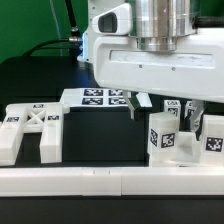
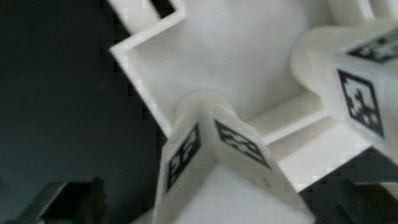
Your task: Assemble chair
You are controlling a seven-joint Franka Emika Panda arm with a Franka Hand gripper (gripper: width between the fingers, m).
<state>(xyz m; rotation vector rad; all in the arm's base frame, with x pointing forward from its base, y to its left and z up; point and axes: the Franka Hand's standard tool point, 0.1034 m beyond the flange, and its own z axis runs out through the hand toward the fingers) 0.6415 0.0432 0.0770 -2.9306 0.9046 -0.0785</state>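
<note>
My gripper point(image 1: 163, 108) hangs open over the chair parts on the exterior view's right, one dark finger point(image 1: 137, 103) on each side of an upright white leg block point(image 1: 164, 138) with square tags. In the wrist view the same tagged block point(image 2: 222, 150) stands between my fingertips point(image 2: 71, 203), with a gap on both sides. A second tagged block point(image 1: 211, 140) stands beside it and also shows in the wrist view point(image 2: 361, 85). Both stand against a large white slab-like part point(image 2: 187, 70). The X-braced panel point(image 1: 30, 128) lies apart on the exterior view's left.
The marker board point(image 1: 100, 98) lies flat behind the parts, in the middle. A long white border rail point(image 1: 110, 181) runs along the front. The table is black, with dark space at the back left.
</note>
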